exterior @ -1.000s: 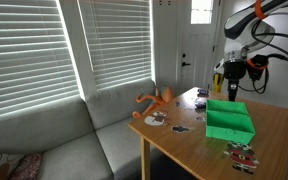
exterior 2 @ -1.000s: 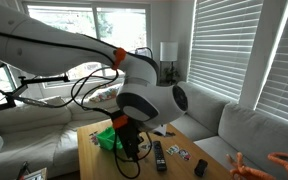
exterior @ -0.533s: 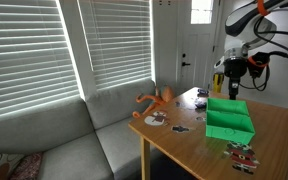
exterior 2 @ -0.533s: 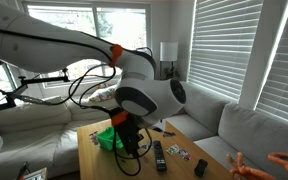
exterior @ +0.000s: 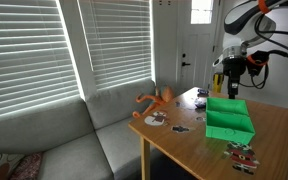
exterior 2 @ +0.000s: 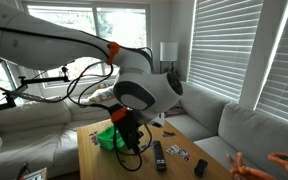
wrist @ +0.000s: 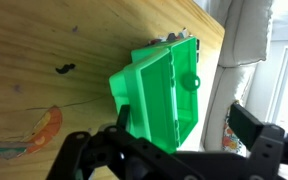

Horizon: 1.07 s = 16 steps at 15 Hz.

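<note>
A bright green plastic bin [exterior: 228, 119] stands on the wooden table [exterior: 184, 140]; it also shows in the other exterior view [exterior 2: 108, 138]. My gripper [exterior: 231, 80] hangs close beside the bin. In the wrist view the gripper [wrist: 184, 125] is open and empty, with one dark finger [wrist: 124, 116] over the bin's near wall and the other finger [wrist: 250, 126] past the table's edge. The bin [wrist: 159, 95] lies open ahead, with a small round green bump [wrist: 191, 82] inside. In an exterior view my arm hides much of the gripper [exterior 2: 130, 136].
An orange toy figure [exterior: 156, 100] lies at the table's corner by the grey sofa [exterior: 74, 140]. A black remote [exterior 2: 159, 155] and small cards [exterior 2: 176, 152] lie on the table. A colourful piece [exterior: 242, 155] sits near the front edge. Window blinds stand behind.
My arm has shifted slightly, the gripper rising a little beside the bin. The green bin has not moved.
</note>
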Available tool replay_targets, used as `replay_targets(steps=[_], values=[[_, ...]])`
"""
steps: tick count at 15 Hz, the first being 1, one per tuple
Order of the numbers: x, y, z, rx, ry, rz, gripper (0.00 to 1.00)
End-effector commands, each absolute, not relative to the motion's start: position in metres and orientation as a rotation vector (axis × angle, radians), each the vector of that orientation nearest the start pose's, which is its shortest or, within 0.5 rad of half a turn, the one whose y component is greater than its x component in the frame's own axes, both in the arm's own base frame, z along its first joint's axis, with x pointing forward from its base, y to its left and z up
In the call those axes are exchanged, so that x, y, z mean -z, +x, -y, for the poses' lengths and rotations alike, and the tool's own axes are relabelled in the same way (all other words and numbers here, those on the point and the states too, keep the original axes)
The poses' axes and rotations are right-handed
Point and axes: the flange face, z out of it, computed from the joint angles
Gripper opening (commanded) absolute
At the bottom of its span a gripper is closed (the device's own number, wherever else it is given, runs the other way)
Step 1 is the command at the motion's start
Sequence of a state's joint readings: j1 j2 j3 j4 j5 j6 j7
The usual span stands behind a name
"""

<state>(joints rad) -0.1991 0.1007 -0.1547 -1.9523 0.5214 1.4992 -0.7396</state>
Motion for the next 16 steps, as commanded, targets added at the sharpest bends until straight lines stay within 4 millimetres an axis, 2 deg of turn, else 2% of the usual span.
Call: replay_targets(steps=[1,8,16], values=[[-0.423,0.507,0.114,-0.258,-2.449,0.351,1.0],[-0.43,0.508,0.103,-0.273,-2.481,0.394,1.0],[-0.439,0.512,0.081,-0.266,-2.521,0.433,1.0]])
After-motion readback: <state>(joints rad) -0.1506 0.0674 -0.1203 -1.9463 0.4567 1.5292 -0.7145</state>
